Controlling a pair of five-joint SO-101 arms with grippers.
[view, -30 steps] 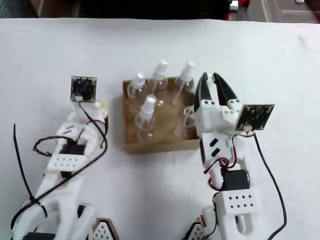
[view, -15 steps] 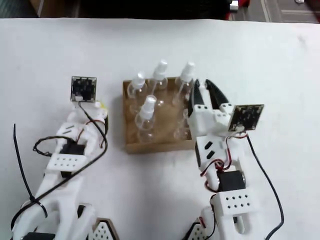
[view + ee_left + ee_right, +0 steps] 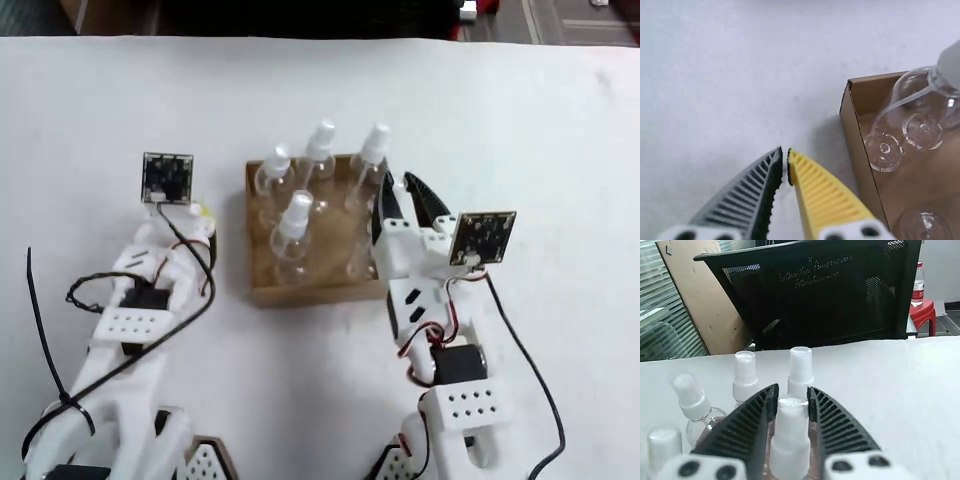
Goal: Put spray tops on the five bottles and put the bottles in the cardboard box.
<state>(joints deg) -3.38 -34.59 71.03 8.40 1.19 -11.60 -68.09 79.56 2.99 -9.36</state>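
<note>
The cardboard box (image 3: 262,292) sits mid-table between the two arms. Clear bottles with white spray tops stand in it: three along the far side (image 3: 320,152) and one nearer the middle (image 3: 294,232). Another bottle (image 3: 362,256) stands at the box's right side, mostly under my right gripper (image 3: 399,184). In the right wrist view its spray top (image 3: 791,427) sits between the black fingers (image 3: 752,422), which press on both sides, so the right gripper (image 3: 791,392) is shut on it. My left gripper (image 3: 785,156) is shut and empty, low over the table left of the box wall (image 3: 854,127).
White table (image 3: 520,110) stretches open to the right and far side. Behind the far table edge stand a black mesh chair (image 3: 815,290), a leaning cardboard sheet (image 3: 695,295) and a red stool (image 3: 923,315). Cables hang off both arms.
My right gripper has pulled back and shifted left from beyond the box's right corner, and its fingers have stayed shut on the right-hand bottle's top. The left arm has stayed still.
</note>
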